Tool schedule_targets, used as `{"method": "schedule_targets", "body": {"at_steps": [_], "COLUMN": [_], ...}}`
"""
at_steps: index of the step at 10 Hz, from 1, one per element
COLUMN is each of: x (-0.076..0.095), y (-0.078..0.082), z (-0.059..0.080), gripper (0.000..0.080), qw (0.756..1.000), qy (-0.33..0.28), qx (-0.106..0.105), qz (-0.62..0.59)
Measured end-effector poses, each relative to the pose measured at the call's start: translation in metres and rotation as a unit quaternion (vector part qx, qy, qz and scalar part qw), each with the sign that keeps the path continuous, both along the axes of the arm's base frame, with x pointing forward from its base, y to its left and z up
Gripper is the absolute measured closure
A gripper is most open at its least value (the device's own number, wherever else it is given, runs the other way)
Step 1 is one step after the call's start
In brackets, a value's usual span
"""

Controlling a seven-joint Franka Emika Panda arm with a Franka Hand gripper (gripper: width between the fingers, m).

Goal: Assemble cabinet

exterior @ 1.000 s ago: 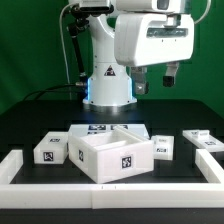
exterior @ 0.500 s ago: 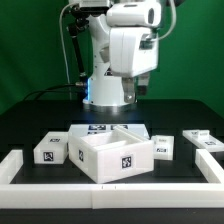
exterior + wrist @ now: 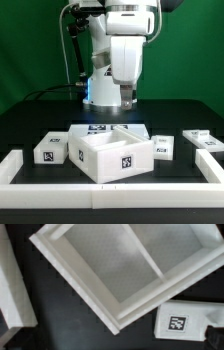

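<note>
The large white boxy plastic cabinet shell (image 3: 113,152) stands on the black desk (image 3: 35,118) with its open side up. A square black-and-white tag shows on the face turned toward the exterior camera. The wrist view looks down into the cabinet shell (image 3: 125,263), where thick white walls frame a pale floor and a thin partition crosses it.

Three small white tagged blocks lie around the shell. One small block (image 3: 50,150) sits just beside it on the exterior view's left. A second block (image 3: 162,147) sits just beside it on the exterior view's right. A third block (image 3: 200,140) lies farther out on that same side, well apart from the shell. In the wrist view, one tagged block (image 3: 185,321) lies close to a corner of the shell; which of the three it is, I cannot tell.

The flat white marker board (image 3: 95,128) lies just behind the shell, partly hidden by the shell's back wall. Long white border rails (image 3: 110,192) run in front of the shell and along both of its sides.

The white robot arm (image 3: 128,45) rises behind the shell. Its dark claw (image 3: 127,98) hangs above and behind the shell, well apart from it. The claw is released.
</note>
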State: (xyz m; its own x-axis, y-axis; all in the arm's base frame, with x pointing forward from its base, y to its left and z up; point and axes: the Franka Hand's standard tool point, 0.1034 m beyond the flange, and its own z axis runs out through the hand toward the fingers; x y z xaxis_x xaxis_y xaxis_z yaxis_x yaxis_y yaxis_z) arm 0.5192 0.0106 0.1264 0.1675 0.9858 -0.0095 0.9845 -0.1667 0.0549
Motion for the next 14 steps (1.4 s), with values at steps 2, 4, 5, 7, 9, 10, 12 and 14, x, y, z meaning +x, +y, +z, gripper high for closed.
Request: {"method": "schedule_targets", "body": {"at_steps": [2,4,5,7,9,10,12,14], "x": [-0.002,-0.008,-0.009,-0.008,-0.011,-0.016,-0.024,-0.024], "y": [-0.014,-0.024,-0.026,-0.026,-0.034,-0.036,-0.038,-0.039], "z": [-0.004,-0.012,-0.014,-0.014,-0.015,-0.018,-0.024,-0.024], "gripper": [0.0002,0.0002,0.0002,0.0002,0.0002,0.0002,0.0002,0.0002], "qw": [0.993,0.984,0.984,0.985,0.973,0.967,0.957,0.958], "qy": [-0.007,0.002,0.003,0.003,0.009,0.015,0.022,0.022], "qx": [-0.007,-0.009,-0.009,-0.009,-0.01,-0.01,-0.009,-0.009], "qz": [0.117,0.177,0.176,0.173,0.228,0.254,0.29,0.285]}}
